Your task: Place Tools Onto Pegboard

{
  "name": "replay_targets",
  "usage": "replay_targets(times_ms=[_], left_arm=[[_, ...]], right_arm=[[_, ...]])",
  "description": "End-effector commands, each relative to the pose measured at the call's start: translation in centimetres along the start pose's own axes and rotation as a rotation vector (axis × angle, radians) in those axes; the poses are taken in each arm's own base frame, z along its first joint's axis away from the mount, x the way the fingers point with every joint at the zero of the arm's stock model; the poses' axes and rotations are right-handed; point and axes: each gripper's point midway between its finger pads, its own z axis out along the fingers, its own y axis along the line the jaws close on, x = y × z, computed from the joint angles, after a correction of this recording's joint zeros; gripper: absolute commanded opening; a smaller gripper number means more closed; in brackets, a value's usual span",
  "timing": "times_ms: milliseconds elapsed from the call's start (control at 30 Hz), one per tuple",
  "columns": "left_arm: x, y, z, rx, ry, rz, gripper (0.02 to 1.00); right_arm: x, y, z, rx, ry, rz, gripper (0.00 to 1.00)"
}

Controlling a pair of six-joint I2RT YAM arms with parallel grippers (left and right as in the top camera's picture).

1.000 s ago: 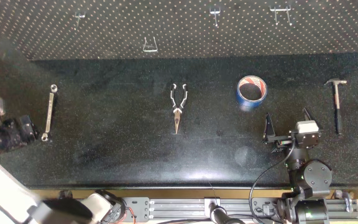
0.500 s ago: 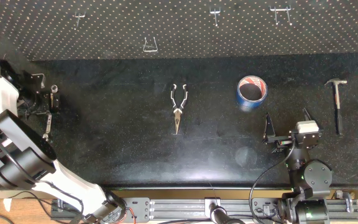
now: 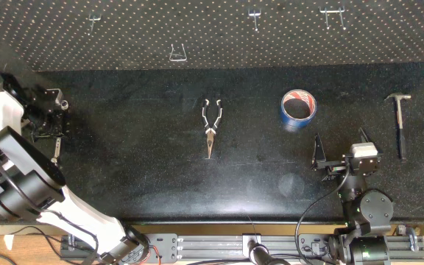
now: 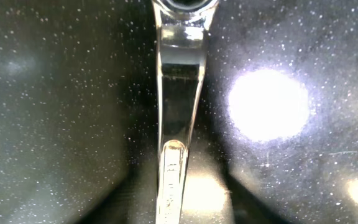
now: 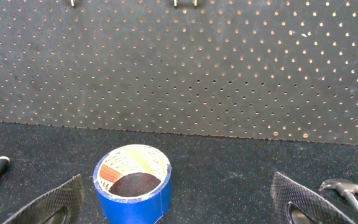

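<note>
Far left of the top view: left gripper (image 3: pixel 50 121), low over the wrench (image 3: pixel 54 152). Wrench flat on the table (image 3: pixel 138 169), its shank running up the middle of the left wrist view at very close range. State of this pincer: cannot tell, neither released nor clenched confirmed. Judged step in hand: pick-up of the wrench, not yet lifted.

Centre of frame: pliers (image 3: pixel 210 125), flat on the table, tip toward the lower edge, well apart from both grippers. Not yet hung.

Right of centre: blue tape roll (image 3: pixel 298 109), resting on one flat side with the hollow upward. Not yet hung.

Lower right: right gripper (image 3: pixel 339 138), released, jaws spread wide, grasping nothing. Sits near the tape roll, facing the pegboard (image 3: pixel 197 29).

Far right: hammer (image 3: pixel 399 125), flat on the table, head toward the upper edge. Not yet hung.

Upper band of the frame: pegboard with small metal hooks (image 3: pixel 177 53), all bare.

Tally, as judged: none of four tools placed; wrench likely first, then pliers, tape roll and hammer to follow.

Surface: black, speckled, with bright glare patches toward the lower middle. Lower edge of frame: pale wooden strip and a metal rail (image 3: pixel 256 241) carrying the arm bases.
</note>
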Motion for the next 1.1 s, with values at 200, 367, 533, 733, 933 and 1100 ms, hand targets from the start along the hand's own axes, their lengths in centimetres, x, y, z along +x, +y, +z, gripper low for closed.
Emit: replay_targets(times_ms=[200,367,533,733,933,1100], left_arm=[[-3.4,-0.7,-5.0,-0.065,-0.058,0.053,0.027],[-3.8,-7.5,-19.2,-0.117,-0.264,0.018,0.029],[-5.7,-18.3,-27.3,0.029,-0.577,-0.005,0.031],[-8.1,-21.5,-22.2,-0.137,-0.826,0.003,0.029],[-6.4,-15.8,-22.8,-0.233,-0.886,-0.237,0.029],[-7.3,-17.1,-21.8,-0.106,-0.875,-0.199,0.029]], right_arm=[[0.1,0.1,0.0,-0.002,-0.002,-0.011,0.976],[0.1,0.1,0.0,-0.002,-0.002,-0.011,0.976],[0.1,0.1,0.0,-0.002,-0.002,-0.011,0.976],[0.1,0.1,0.0,-0.002,-0.002,-0.011,0.976],[0.1,0.1,0.0,-0.002,-0.002,-0.011,0.976],[0.1,0.1,0.0,-0.002,-0.002,-0.011,0.976]])
